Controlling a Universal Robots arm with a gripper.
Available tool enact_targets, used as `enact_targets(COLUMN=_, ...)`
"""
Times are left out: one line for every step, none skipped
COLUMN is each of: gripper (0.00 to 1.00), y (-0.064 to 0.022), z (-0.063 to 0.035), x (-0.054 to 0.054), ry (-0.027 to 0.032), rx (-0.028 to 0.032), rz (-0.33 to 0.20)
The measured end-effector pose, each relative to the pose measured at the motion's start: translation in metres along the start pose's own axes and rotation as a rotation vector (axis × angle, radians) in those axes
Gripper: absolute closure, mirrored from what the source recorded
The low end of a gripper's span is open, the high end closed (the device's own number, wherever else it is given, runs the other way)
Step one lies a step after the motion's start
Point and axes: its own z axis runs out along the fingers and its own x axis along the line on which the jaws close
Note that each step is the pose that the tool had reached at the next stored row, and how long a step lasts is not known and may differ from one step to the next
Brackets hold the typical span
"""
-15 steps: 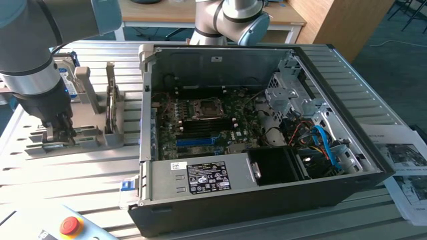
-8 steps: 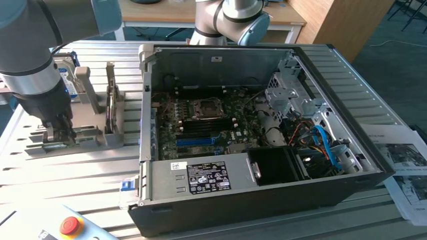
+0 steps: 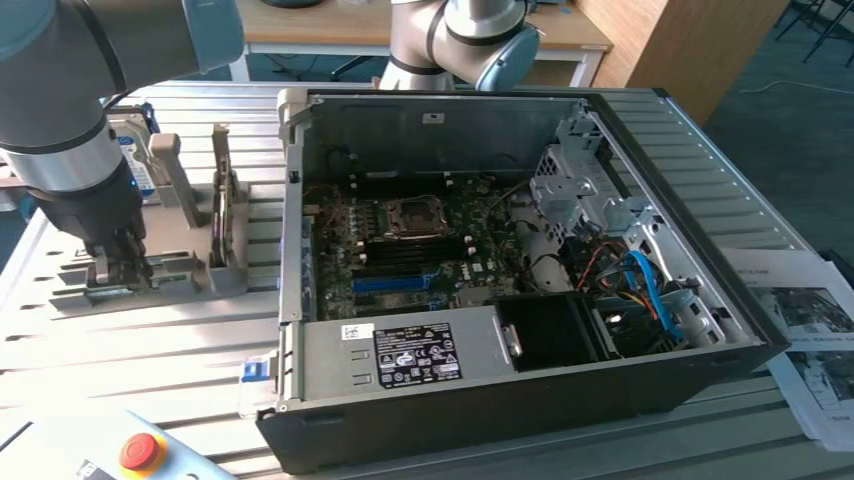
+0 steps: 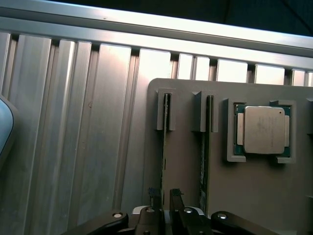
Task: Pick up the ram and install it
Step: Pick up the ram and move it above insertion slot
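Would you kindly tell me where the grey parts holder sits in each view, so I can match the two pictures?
Exterior view: the grey parts holder lies on the ribbed table at the exterior view's left, beside the open computer case.
Wrist view: the holder is the slotted grey plate carrying the processor chip and the ram on edge.
Shared landmark: the gripper, low over the holder.

Grey tubular arm with pale-blue joint caps, black pincer with silver screws.
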Motion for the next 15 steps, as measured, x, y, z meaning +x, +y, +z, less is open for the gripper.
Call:
enact_targets(gripper=0.79, y=0.0000, z=0.0001, x=-0.0001, ry=-0.0001, rx=0.0001, rz=0.000)
enact_targets(gripper=0.79, y=-0.0001, z=0.0001, x=-0.0001, ry=-0.0001, rx=0.0002, rz=0.000)
enact_targets(gripper=0.79, y=-0.0001, z=0.0000, x=-0.0002, ry=-0.0001, rx=0.0001, rz=0.000)
enact_targets(gripper=0.79, y=-0.0001, z=-0.0003, x=-0.0002, ry=0.0001, rx=0.0000, rz=0.000)
enact_targets(gripper=0.79, y=-0.0002, z=-0.0006, x=-0.0003, ry=0.0001, rx=0.0000, rz=0.000)
enact_targets(gripper=0.79, y=-0.0002, z=-0.0007, x=-0.0003, ry=0.0002, rx=0.0001, rz=0.000)
enact_targets(gripper=0.79, y=-0.0002, z=-0.0009, x=-0.0003, ry=0.0002, rx=0.0002, rz=0.000)
enact_targets(gripper=0.79, y=-0.0002, z=-0.0009, x=-0.0003, ry=0.0002, rx=0.0001, rz=0.000)
enact_targets(gripper=0.79, y=-0.0001, z=-0.0010, x=-0.0003, ry=0.0002, rx=0.0001, rz=0.000)
enact_targets(gripper=0.79, y=-0.0001, z=-0.0010, x=-0.0003, ry=0.0003, rx=0.0000, rz=0.000)
enact_targets(gripper=0.79, y=-0.0001, z=-0.0011, x=-0.0003, ry=0.0003, rx=-0.0001, rz=0.000)
enact_targets(gripper=0.79, y=-0.0004, z=-0.0012, x=-0.0002, ry=0.0004, rx=-0.0003, rz=0.000)
enact_targets(gripper=0.79, y=-0.0007, z=-0.0012, x=-0.0002, ry=0.0004, rx=-0.0005, rz=0.000)
enact_targets(gripper=0.79, y=-0.0009, z=-0.0011, x=-0.0002, ry=0.0003, rx=-0.0004, rz=0.000)
enact_targets(gripper=0.79, y=-0.0009, z=-0.0011, x=-0.0002, ry=0.0004, rx=-0.0005, rz=0.000)
